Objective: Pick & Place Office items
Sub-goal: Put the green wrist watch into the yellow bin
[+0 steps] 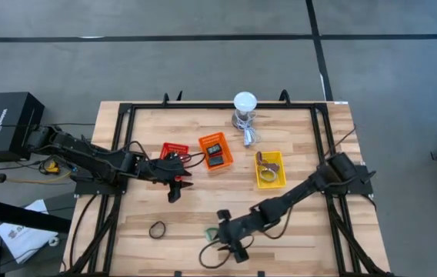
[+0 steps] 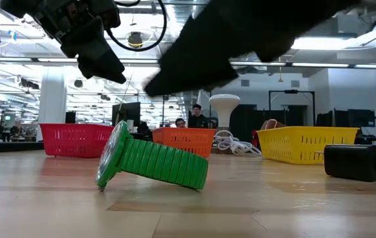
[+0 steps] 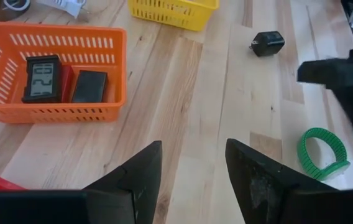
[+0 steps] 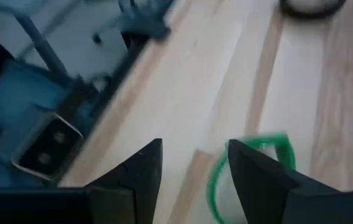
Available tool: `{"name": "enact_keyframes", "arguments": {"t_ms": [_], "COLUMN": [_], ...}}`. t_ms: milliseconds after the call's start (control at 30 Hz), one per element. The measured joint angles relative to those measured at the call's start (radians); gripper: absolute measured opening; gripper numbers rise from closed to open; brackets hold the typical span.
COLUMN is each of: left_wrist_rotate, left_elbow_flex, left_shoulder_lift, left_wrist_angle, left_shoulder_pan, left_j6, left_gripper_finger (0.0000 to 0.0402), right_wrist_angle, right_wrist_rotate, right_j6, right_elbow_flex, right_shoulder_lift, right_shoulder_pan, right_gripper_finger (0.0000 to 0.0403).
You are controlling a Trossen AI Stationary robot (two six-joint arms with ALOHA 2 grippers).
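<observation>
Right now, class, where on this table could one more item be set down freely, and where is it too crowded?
Free: the bare wood along the table's right side, below the yellow basket, and the left strip above the black band ring. Crowded: the middle back, where the red basket, orange basket and lamp cluster, and the front centre around the right gripper and green band ring.

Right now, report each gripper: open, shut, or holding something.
Left gripper: jaws open, holding nothing, over bare wood near the orange basket.
Right gripper: jaws open, holding nothing, beside the green band.

light: bright, even overhead | glare: ceiling strips in low view; blur: right wrist view smeared
</observation>
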Motion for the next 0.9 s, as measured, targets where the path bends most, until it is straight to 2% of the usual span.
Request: {"name": "enact_keyframes", "arguments": {"t_ms": [133, 333, 433, 700, 800, 900], "left_wrist_rotate": [0.001, 0.001, 0.001, 0.002, 0.002, 0.002], "left_elbow_flex": [0.0, 0.0, 0.0, 0.0, -0.003, -0.02], "left_shoulder_lift": [0.0, 0.0, 0.0, 0.0, 0.0, 0.0], "left_wrist_angle": [0.001, 0.002, 0.003, 0.003, 0.007, 0.009], "left_shoulder_pan": [0.0, 0.0, 0.0, 0.0, 0.0, 0.0], "left_j6": [0.0, 0.002, 0.003, 0.003, 0.003, 0.003], "left_gripper_finger": [0.017, 0.0168, 0.0167, 0.0167, 0.0167, 0.0167], "right_wrist_angle": [-0.155, -0.263, -0.217, -0.099, -0.108, -0.119], "right_wrist_rotate": [-0.032, -0.064, -0.145, -0.158, -0.158, -0.158], "right_j6": [0.015, 0.01, 0.001, -0.092, -0.106, -0.11], "right_elbow_flex": [0.079, 0.096, 0.1, 0.097, 0.097, 0.097], "right_shoulder_lift": [0.034, 0.032, 0.057, 0.129, 0.128, 0.121], "right_shoulder_pan": [-0.018, -0.04, -0.041, -0.043, -0.056, -0.069], "right_gripper_finger": [0.0175, 0.0175, 0.0175, 0.0172, 0.0157, 0.0124]}}
